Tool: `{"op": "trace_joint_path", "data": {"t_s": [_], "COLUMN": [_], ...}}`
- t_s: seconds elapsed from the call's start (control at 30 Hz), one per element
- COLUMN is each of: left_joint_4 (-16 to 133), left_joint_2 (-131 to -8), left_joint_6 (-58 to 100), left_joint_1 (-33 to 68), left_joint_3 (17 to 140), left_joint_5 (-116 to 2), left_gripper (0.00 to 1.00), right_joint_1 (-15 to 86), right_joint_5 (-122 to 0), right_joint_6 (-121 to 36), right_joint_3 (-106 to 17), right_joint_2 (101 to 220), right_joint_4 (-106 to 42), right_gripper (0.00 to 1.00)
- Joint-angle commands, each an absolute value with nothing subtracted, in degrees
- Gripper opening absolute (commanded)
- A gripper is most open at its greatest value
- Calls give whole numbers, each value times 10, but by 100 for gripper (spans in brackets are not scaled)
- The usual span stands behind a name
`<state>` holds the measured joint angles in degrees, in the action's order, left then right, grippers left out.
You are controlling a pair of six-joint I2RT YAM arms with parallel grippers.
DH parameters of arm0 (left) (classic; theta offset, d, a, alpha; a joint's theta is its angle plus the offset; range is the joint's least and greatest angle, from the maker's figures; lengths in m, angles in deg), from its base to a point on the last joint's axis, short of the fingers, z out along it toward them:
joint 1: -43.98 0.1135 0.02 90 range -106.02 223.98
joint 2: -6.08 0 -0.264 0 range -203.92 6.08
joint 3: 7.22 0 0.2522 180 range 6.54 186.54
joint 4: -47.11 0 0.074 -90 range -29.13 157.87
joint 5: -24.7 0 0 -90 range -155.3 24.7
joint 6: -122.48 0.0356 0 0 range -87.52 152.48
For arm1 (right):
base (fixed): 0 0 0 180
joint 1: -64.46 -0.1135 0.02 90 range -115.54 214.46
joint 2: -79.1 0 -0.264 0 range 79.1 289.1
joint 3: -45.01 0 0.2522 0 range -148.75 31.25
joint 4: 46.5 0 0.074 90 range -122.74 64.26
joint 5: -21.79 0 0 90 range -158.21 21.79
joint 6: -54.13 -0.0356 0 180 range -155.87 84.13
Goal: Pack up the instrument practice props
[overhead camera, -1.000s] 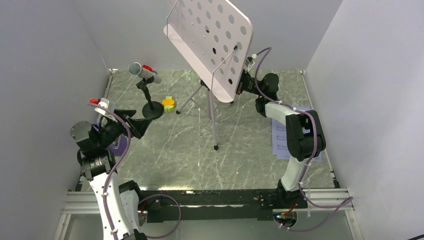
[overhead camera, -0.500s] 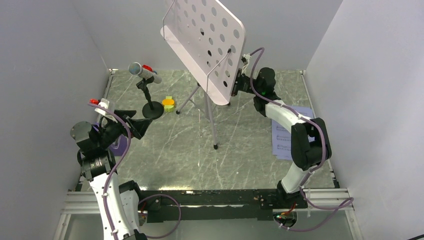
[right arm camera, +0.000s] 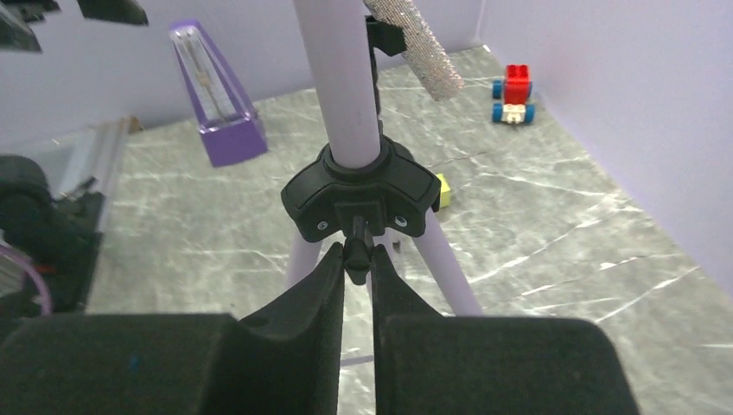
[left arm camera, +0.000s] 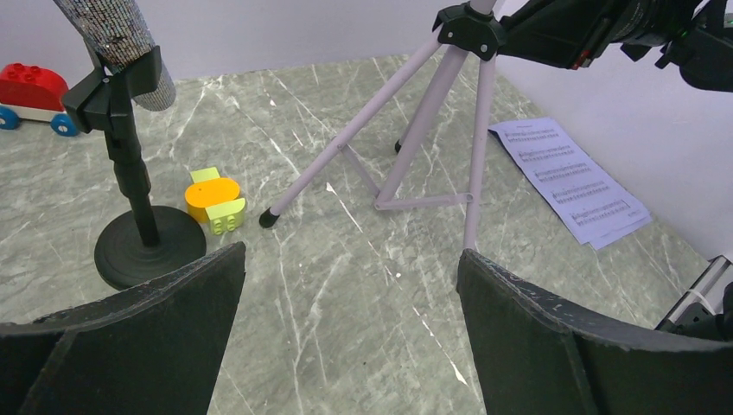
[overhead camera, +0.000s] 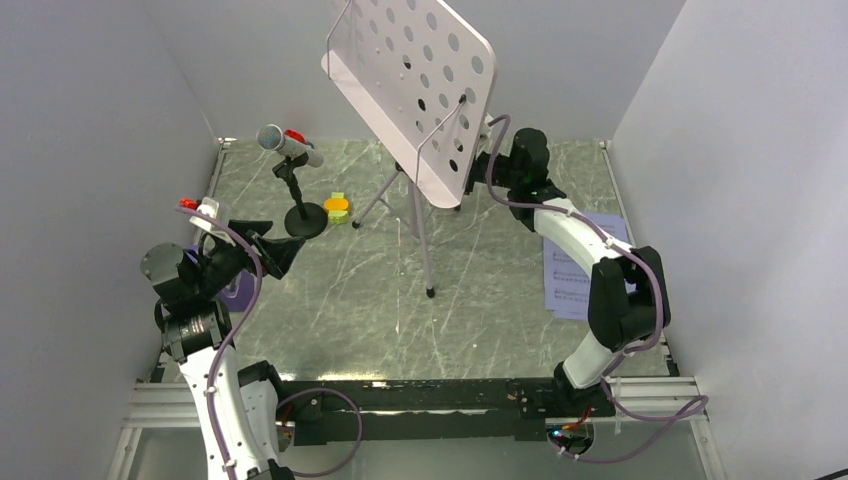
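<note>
Free passage over the near table [overhead camera: 380, 320], 4 to 8 o'clock from centre. Barred at 12 by stand [overhead camera: 423, 235] legs, at 10 by mic [overhead camera: 287, 143] and block [overhead camera: 337, 208]; pages [overhead camera: 560, 285] flat at 3

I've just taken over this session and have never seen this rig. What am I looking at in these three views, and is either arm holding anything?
Two robot arms are bolted at the edge of a grey marbled table. The overhead view looks down from behind them; the other two come from wrist cameras. On the table: a perforated music stand, a microphone on its stand, an orange-and-green block, a purple metronome, sheet music and a toy car. The left gripper is open, holding nothing. The right gripper pinches the small black knob on the stand's tripod collar.
</note>
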<state>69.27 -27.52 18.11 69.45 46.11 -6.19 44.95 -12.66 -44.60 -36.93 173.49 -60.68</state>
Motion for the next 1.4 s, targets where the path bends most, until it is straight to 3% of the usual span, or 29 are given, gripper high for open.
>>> {"op": "trace_joint_path", "data": {"t_s": [0.0, 0.23, 0.6, 0.73, 0.9, 1.07, 1.37], "left_joint_4": [680, 696, 699, 695, 687, 689, 669], "left_joint_2": [-284, -297, -302, -304, -298, -296, -289], "left_joint_6": [176, 184, 187, 189, 187, 189, 181], "left_joint_1": [696, 696, 697, 697, 697, 696, 696], "left_joint_3": [468, 483, 482, 479, 469, 469, 451], "left_joint_5": [-54, -61, -72, -71, -69, -64, -50], "left_gripper": [97, 96, 96, 96, 96, 96, 96], "right_joint_1": [444, 438, 419, 408, 405, 412, 430], "right_joint_5": [-147, -200, -271, -308, -304, -284, -356], "right_joint_6": [-229, 62, 445, 566, 705, 764, 673], "right_joint_3": [-434, -481, -407, -327, -160, -107, -75], "right_joint_2": [1731, 1745, 1707, 1697, 1728, 1802, 1765], "right_joint_4": [-455, -311, -323, -423, -766, -1008, -1020], "right_gripper": [1, 0, 1, 3, 0, 25, 66]}}
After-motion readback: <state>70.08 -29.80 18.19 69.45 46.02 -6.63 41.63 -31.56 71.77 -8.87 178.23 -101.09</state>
